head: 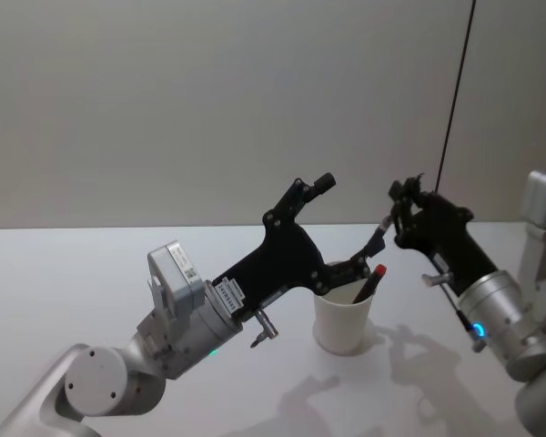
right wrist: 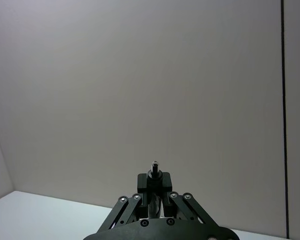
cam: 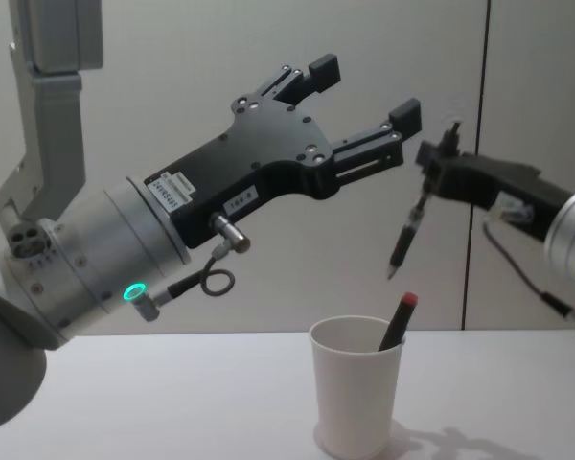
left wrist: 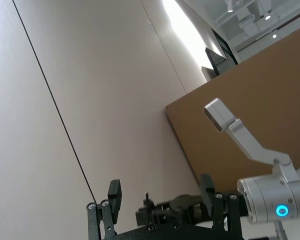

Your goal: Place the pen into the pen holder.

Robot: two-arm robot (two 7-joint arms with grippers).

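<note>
The pen holder (cam: 356,402) is a white paper cup standing on the table, also seen from the head (head: 343,319). A dark pen with a red end (cam: 399,323) leans inside it (head: 371,280). My right gripper (cam: 439,153) is shut on a second dark pen (cam: 406,238) that hangs tip-down above the cup's right rim (head: 379,239). In the right wrist view the gripper (right wrist: 155,184) is closed around the pen's end (right wrist: 155,164). My left gripper (cam: 364,88) is open and holds nothing, up and left of the cup (head: 341,226), with its fingers (left wrist: 114,197) spread wide.
The white table (head: 91,273) runs to a plain wall behind. A thin dark seam runs down the wall behind the right arm (left wrist: 270,202). The two grippers are close together above the cup.
</note>
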